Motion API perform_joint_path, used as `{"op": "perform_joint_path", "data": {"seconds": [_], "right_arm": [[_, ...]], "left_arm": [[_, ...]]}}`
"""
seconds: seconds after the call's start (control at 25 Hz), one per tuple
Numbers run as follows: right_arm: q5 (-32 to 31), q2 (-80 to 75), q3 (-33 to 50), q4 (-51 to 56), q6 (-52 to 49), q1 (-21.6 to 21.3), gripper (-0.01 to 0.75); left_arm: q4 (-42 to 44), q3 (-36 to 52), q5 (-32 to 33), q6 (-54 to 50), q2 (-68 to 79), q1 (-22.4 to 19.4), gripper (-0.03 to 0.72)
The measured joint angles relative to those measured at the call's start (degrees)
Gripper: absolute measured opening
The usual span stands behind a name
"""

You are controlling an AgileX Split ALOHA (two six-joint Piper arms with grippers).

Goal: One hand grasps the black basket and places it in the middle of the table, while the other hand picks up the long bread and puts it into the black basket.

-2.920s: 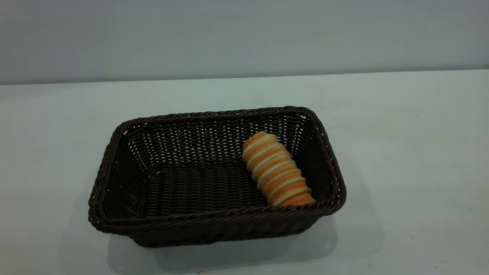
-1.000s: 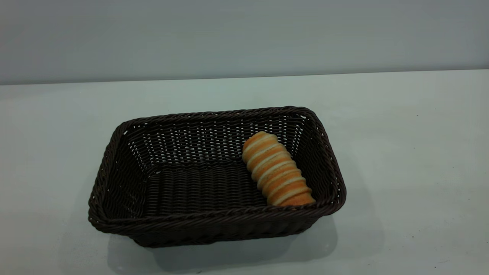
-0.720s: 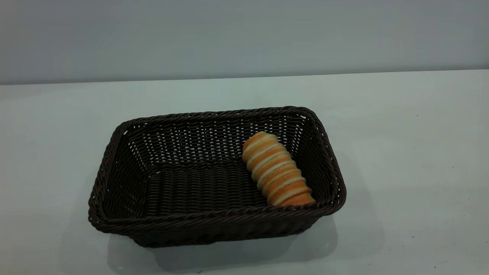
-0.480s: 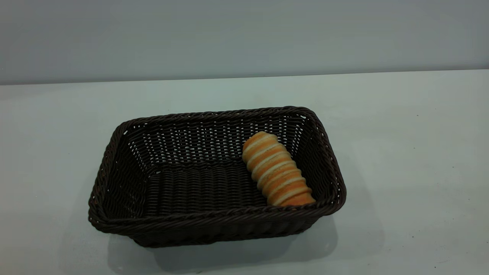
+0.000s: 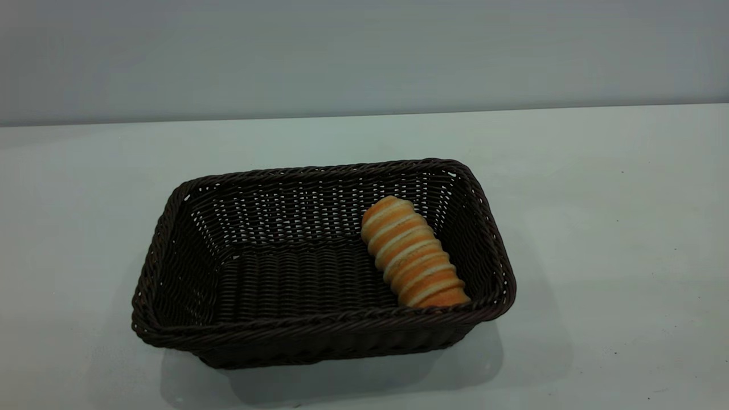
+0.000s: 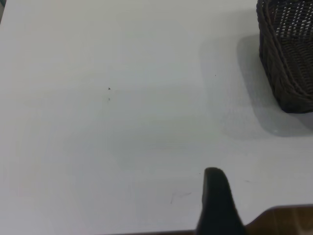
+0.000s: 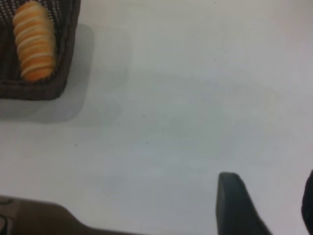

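A: Bread position? Oblong golden-orange long bread [image 5: 414,254] with cream stripes lies in the dark woven wicker basket [image 5: 171,239] at its right end, long axis running from the far wall toward the near rim.

B: Hands? Left hand [image 6: 217,205] and right hand [image 7: 266,205] rest apart from the basket over the white tabletop [image 5: 598,228]; the left is open, the right part open.

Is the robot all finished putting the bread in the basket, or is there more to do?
It looks finished. The long bread lies inside the black basket, against its right side, and the basket sits about mid-table. Nothing is being held: the left gripper and right gripper are both over bare table, away from the basket. Nothing seems left to do.
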State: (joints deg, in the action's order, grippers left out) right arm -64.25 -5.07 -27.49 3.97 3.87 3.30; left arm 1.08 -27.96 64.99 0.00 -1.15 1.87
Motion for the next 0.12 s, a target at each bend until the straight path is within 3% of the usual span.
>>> {"op": "perform_joint_path", "data": {"seconds": [0.12], "right_arm": [[0.0, 0.0, 0.0, 0.0, 0.0, 0.0, 0.313]], "left_arm": [[0.0, 0.0, 0.0, 0.0, 0.0, 0.0, 0.544]]}}
